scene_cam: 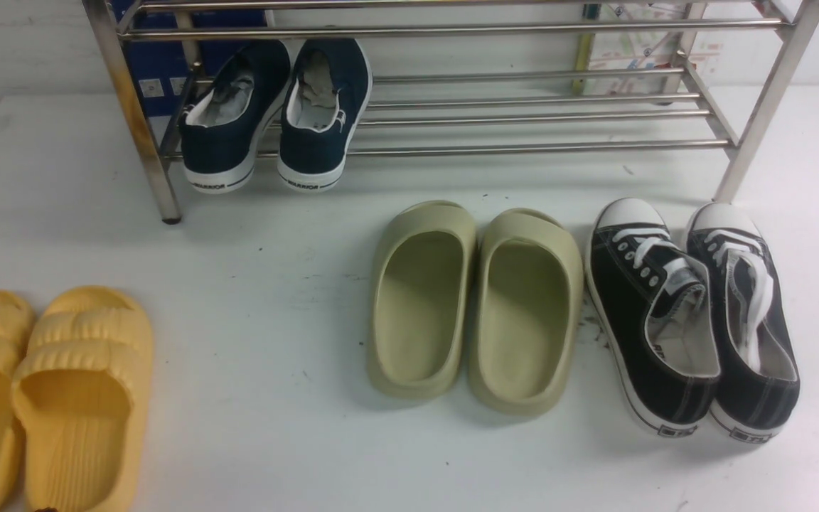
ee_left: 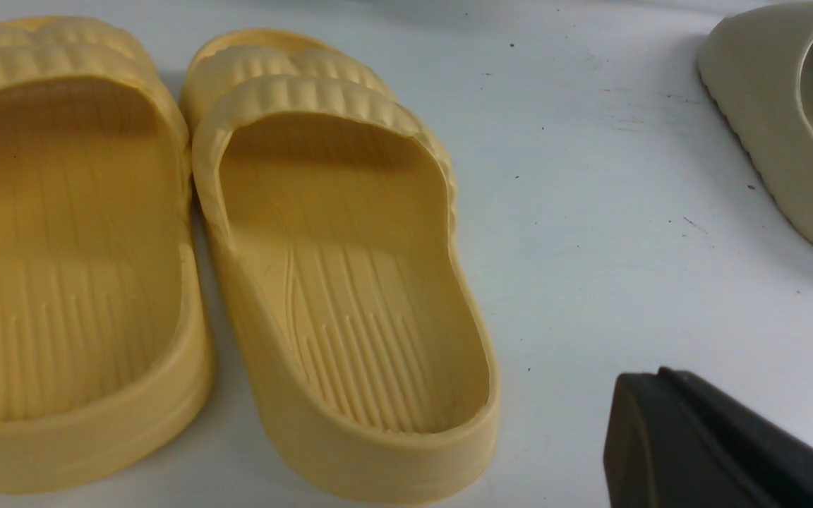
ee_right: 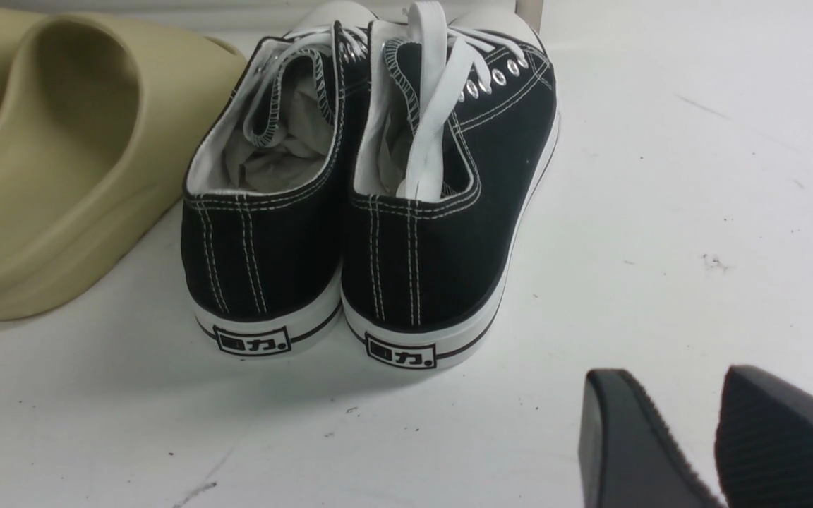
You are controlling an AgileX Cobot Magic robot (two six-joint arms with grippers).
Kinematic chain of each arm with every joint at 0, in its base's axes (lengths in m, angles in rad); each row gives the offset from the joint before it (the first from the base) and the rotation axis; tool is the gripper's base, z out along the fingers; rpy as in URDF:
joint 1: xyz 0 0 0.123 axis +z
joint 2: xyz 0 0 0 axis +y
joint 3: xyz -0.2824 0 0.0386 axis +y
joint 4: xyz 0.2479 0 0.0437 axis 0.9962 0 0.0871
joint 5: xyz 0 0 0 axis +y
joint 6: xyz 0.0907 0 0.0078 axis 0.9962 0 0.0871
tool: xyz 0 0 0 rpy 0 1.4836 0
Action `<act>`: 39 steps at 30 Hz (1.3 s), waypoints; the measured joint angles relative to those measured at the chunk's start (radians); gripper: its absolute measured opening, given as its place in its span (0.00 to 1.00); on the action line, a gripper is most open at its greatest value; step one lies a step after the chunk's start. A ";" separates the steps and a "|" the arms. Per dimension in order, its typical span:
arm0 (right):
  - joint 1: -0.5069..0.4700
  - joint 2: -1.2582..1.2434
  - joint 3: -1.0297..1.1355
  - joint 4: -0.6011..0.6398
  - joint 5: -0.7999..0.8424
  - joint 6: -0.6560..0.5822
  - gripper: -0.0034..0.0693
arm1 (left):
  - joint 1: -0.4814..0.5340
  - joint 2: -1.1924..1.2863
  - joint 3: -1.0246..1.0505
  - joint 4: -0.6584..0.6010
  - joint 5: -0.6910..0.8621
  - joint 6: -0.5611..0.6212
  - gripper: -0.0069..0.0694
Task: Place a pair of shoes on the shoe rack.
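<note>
The pair of shoes, two navy-blue slip-ons, rests side by side on the low bars at the left end of the shoe rack point(scene_cam: 523, 149), heels toward me. The left shoe point(scene_cam: 232, 117) leans against the right shoe point(scene_cam: 324, 114). Neither gripper touches them, and neither arm shows in the front view. My left gripper point(ee_left: 650, 381) is shut and empty, hovering over the white table next to the yellow slides. My right gripper point(ee_right: 682, 384) is open with nothing between its fingers, low over the table behind the black sneakers' heels.
A pair of yellow slides point(scene_cam: 75, 398) lies at the front left. Olive-green slides point(scene_cam: 473, 306) sit in the middle, and black lace-up sneakers point(scene_cam: 694, 320) at the right, both pairs just before the rack. Boxes stand behind the rack.
</note>
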 joint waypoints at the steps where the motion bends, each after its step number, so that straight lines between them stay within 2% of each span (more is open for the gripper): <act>1: 0.000 0.000 0.000 0.000 0.000 0.000 0.38 | 0.000 0.000 0.000 0.000 0.000 0.000 0.10; 39: 0.000 0.000 0.000 0.000 0.000 0.000 0.38 | 0.000 0.000 0.000 0.000 0.000 -0.002 0.14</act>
